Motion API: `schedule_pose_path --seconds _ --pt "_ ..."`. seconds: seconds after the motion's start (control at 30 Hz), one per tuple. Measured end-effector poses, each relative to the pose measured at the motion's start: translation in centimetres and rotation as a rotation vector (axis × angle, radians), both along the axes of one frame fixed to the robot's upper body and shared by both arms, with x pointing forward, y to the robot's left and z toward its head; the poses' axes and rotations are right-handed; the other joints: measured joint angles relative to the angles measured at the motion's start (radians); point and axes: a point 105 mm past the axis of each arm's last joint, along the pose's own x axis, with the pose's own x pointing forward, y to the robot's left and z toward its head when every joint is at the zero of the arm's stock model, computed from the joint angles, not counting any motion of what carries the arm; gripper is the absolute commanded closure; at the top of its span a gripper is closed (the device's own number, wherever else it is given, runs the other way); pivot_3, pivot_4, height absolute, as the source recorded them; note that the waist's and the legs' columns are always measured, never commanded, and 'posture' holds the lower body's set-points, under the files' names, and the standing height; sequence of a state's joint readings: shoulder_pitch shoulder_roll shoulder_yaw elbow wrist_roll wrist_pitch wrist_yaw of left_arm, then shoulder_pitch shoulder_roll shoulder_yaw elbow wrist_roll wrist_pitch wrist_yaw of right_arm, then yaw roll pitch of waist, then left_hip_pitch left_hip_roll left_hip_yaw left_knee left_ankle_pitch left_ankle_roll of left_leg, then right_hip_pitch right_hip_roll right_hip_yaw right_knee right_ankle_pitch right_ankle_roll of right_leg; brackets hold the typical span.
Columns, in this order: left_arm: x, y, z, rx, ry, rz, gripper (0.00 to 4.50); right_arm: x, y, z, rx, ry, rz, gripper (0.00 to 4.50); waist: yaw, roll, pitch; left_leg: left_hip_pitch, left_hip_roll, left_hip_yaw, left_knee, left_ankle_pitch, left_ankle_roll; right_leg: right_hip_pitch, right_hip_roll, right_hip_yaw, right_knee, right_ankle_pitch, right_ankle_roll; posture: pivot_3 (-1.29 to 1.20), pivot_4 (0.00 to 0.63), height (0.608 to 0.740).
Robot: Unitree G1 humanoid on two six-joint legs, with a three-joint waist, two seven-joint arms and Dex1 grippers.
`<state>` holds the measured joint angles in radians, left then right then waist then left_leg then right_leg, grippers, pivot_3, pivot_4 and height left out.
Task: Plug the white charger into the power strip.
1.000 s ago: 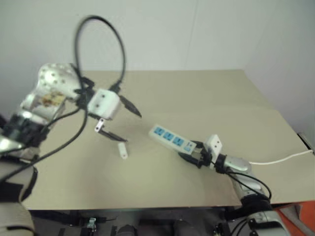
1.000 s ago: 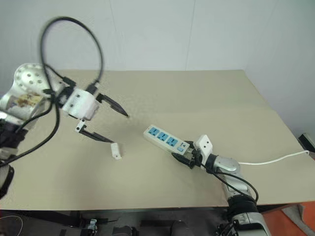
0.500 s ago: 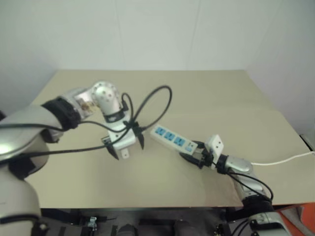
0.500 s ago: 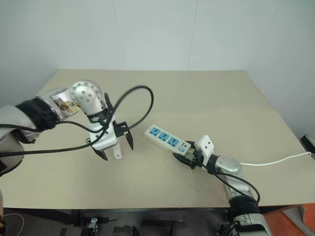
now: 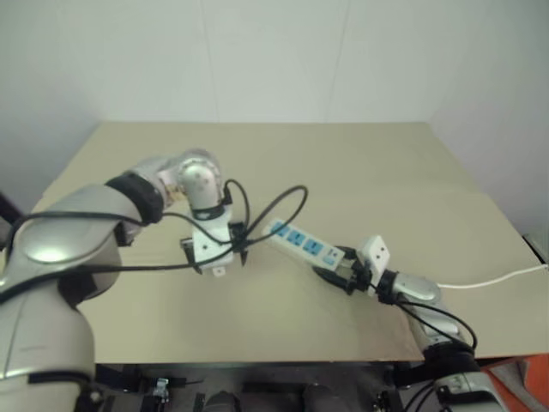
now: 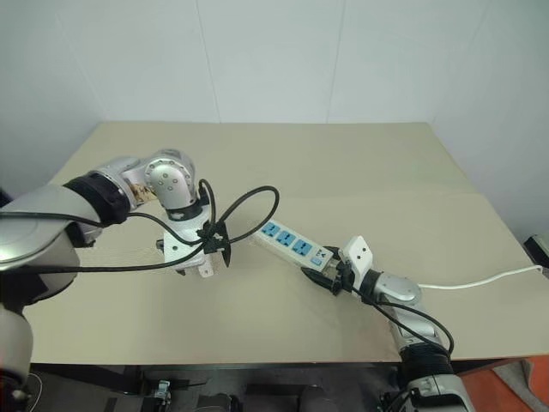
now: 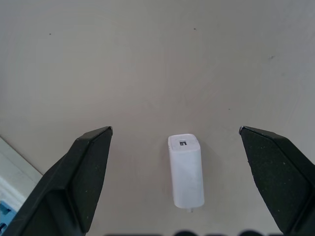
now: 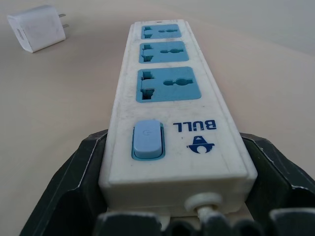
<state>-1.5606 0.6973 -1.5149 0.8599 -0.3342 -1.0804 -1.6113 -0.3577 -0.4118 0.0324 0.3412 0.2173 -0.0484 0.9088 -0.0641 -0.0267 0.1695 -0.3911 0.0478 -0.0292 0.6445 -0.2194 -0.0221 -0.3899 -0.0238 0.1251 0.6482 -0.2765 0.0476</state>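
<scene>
Lowering my left gripper (image 7: 174, 162), fingers spread wide, I'd straddle the white charger (image 7: 186, 170) lying flat on the table (image 5: 360, 163) left of the power strip (image 8: 170, 103) and pinch its sides squarely. My right gripper (image 8: 172, 187) clamps the strip's cord end, marked "BULL".

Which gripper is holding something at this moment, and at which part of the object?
The right gripper holds the power strip at its cord end, beside the switch. The left gripper holds nothing; it is open around the white charger.
</scene>
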Motion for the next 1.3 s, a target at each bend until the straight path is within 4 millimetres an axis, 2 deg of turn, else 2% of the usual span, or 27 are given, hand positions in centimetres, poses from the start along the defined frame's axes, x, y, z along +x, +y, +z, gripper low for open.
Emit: schedule_pose_path --seconds 0.2,0.4,0.63,1.23,1.27,1.3 --pt "0.1 1.0 -1.5 0.079 0.001 -0.011 0.00 -0.2 0.0 0.0 -0.001 -0.004 -0.009 1.08 0.000 0.000 0.000 0.000 0.000 0.000 0.000 0.000 0.000 0.000 0.000 0.000 0.000 0.000 0.000 0.00 0.150 0.740" --pt "0.4 1.5 -2.1 0.118 -0.027 -0.035 0.00 -0.2 -0.1 -0.1 0.000 -0.001 -0.016 1.08 0.004 0.000 0.000 0.000 0.000 0.000 0.000 0.000 0.000 0.000 0.000 0.000 0.000 0.000 -0.001 0.00 0.150 0.740" --pt "1.2 0.8 -2.8 0.113 -0.077 -0.041 0.00 -0.3 -0.2 0.0 0.001 -0.001 -0.023 1.08 0.006 0.000 0.000 0.000 0.000 0.000 0.000 0.000 0.000 0.000 0.000 0.000 0.000 0.000 -0.001 0.00 0.150 0.740" --pt "2.3 0.6 -3.9 0.136 -0.161 -0.034 0.00 -0.4 -0.4 0.0 -0.003 -0.001 -0.038 1.08 0.012 0.000 0.000 0.000 0.000 0.000 0.000 0.000 0.000 0.000 0.000 0.000 0.001 0.003 -0.005 0.00 0.150 0.740" --pt "2.4 0.7 -4.0 0.146 -0.164 -0.033 0.38 -0.4 -0.4 0.0 -0.003 0.000 -0.038 1.08 0.012 0.000 0.000 0.000 0.000 0.000 0.000 0.000 0.000 0.000 0.000 0.000 0.001 0.003 -0.005 0.00 0.150 0.740" --pt "2.5 0.8 -4.1 0.153 -0.168 -0.029 0.56 -0.4 -0.4 0.0 -0.003 0.000 -0.039 1.08 0.013 0.000 0.000 0.000 0.000 0.000 0.000 0.000 0.000 0.000 0.000 0.000 0.001 0.003 -0.005 0.00 0.150 0.740"
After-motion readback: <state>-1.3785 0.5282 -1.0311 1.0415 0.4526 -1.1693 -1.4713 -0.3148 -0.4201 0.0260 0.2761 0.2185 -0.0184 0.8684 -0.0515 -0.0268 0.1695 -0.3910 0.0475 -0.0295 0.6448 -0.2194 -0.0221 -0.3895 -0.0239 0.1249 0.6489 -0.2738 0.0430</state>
